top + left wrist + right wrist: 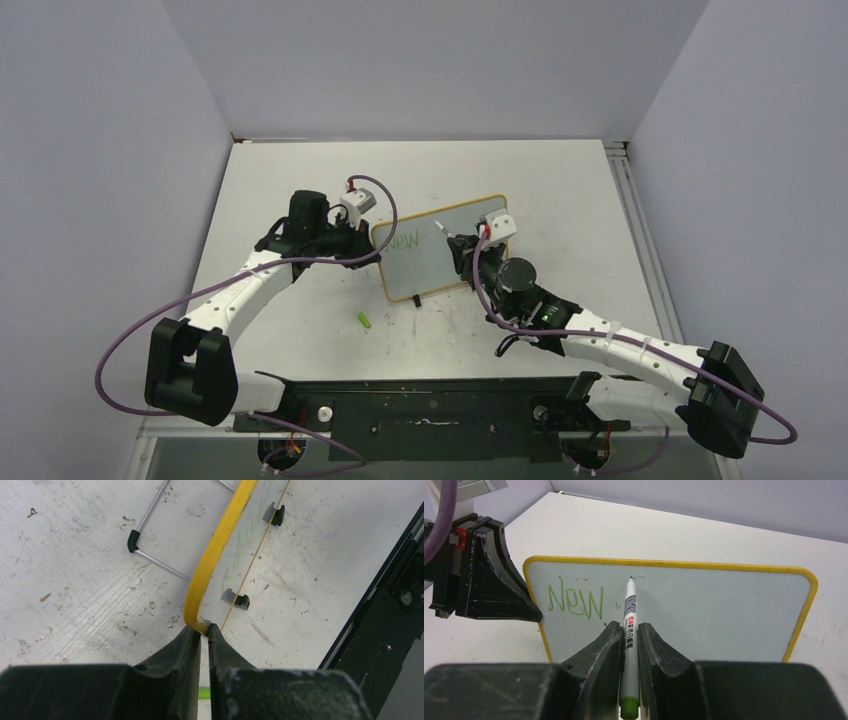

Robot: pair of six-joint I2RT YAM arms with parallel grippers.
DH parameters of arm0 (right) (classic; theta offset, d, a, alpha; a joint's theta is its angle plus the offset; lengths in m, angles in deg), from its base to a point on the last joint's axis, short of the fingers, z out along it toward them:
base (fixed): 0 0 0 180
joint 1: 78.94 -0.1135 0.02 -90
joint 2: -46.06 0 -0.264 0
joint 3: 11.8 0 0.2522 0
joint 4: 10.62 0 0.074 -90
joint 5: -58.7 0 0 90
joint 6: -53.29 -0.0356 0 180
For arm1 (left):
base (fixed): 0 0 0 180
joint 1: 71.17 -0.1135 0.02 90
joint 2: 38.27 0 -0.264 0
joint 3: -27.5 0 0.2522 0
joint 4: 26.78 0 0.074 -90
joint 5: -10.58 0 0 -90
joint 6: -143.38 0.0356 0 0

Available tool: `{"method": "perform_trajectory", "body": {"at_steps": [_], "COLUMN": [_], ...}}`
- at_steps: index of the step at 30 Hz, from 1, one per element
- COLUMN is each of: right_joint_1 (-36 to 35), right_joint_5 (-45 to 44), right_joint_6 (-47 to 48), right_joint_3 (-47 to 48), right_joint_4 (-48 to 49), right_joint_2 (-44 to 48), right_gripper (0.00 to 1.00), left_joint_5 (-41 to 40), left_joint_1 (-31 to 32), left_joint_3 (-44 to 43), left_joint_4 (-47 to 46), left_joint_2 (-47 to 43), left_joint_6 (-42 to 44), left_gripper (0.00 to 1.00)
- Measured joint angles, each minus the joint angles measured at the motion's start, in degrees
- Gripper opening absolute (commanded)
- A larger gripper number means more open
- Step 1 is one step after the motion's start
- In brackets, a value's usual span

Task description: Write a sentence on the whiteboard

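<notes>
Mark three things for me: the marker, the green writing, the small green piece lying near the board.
marker [630, 607]: right wrist view, on its white barrel.
green writing [575, 601]: right wrist view, middle of the word "New".
small green piece [366, 321]: top external view, its middle.

pale lilac walls [400, 60] enclose a scuffed white table [560, 180], evenly lit.

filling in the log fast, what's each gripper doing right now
Left gripper: closed, pinching the whiteboard by its frame edge.
Right gripper: closed, holding the marker.
</notes>
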Motion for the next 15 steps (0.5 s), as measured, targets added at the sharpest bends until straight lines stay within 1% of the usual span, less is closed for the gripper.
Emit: {"method": "perform_trajectory", "body": {"at_steps": [8, 15], "right_joint_1": [0.20, 0.20], "right_joint_5": [0.24, -0.28], "right_joint_6": [0.00, 0.02], "right_joint_3": [-0.76, -0.79], "right_joint_4": [0.00, 0.52], "right_joint_2": [-0.24, -2.71], "right_gripper": [0.05, 0.05], "left_joint_5": [-0.02, 0.00], "left_joint_1": [0.00, 0.00], "left_joint_3": [0.00, -0.07], "left_joint_4": [0.02, 0.09], "left_joint_2": [0.00, 0.04], "left_joint_6": [0.00, 0.00], "left_gripper": [0.00, 0.00]}}
